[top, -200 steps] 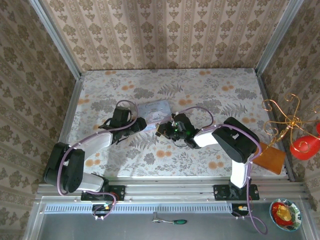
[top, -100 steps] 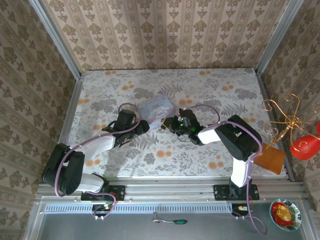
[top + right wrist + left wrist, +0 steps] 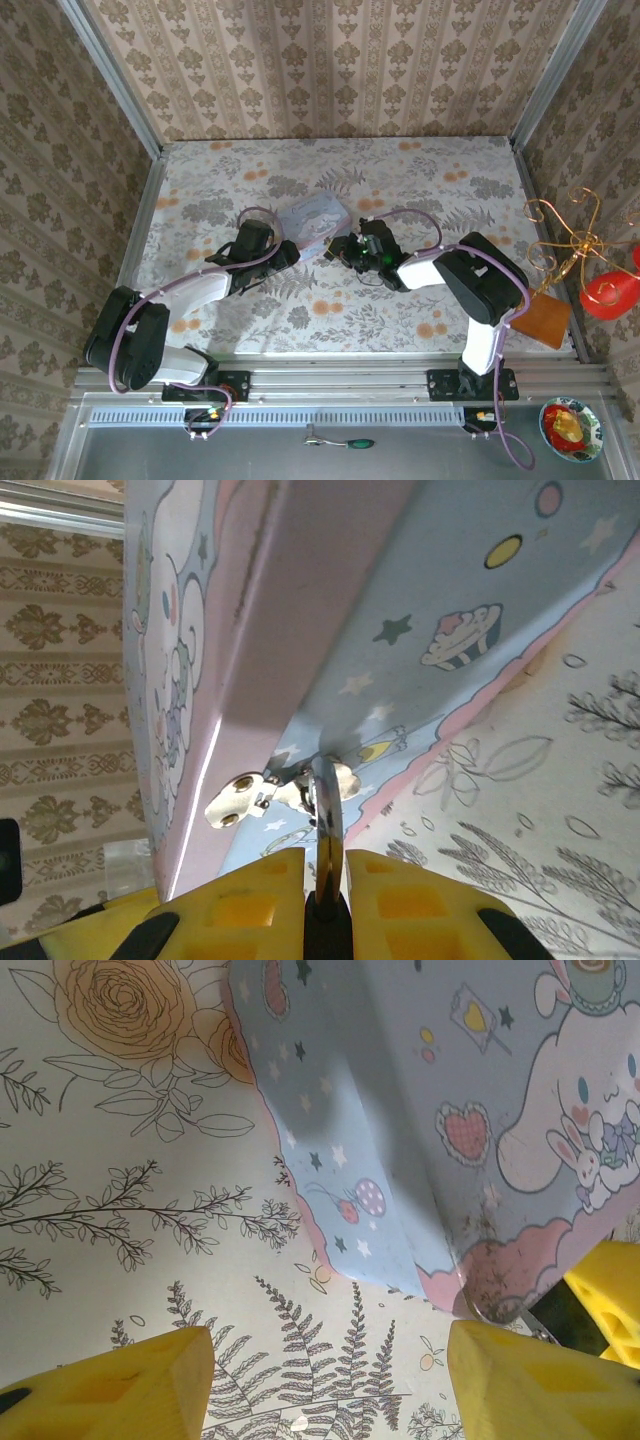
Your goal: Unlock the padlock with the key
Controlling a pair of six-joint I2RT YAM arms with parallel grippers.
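Right gripper (image 3: pixel 327 875) pinching padlock (image 3: pixel 325 810), shackle at tin (image 3: pixel 480 590) hasp (image 3: pixel 262 795) just ahead; left gripper (image 3: pixel 325 1365) spread, tin just ahead

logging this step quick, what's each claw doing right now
left claw: open, holding nothing
right claw: closed on the padlock

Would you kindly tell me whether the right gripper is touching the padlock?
Touching. In the right wrist view, the right gripper has its yellow fingers pressed against both sides of the padlock, with no gap.
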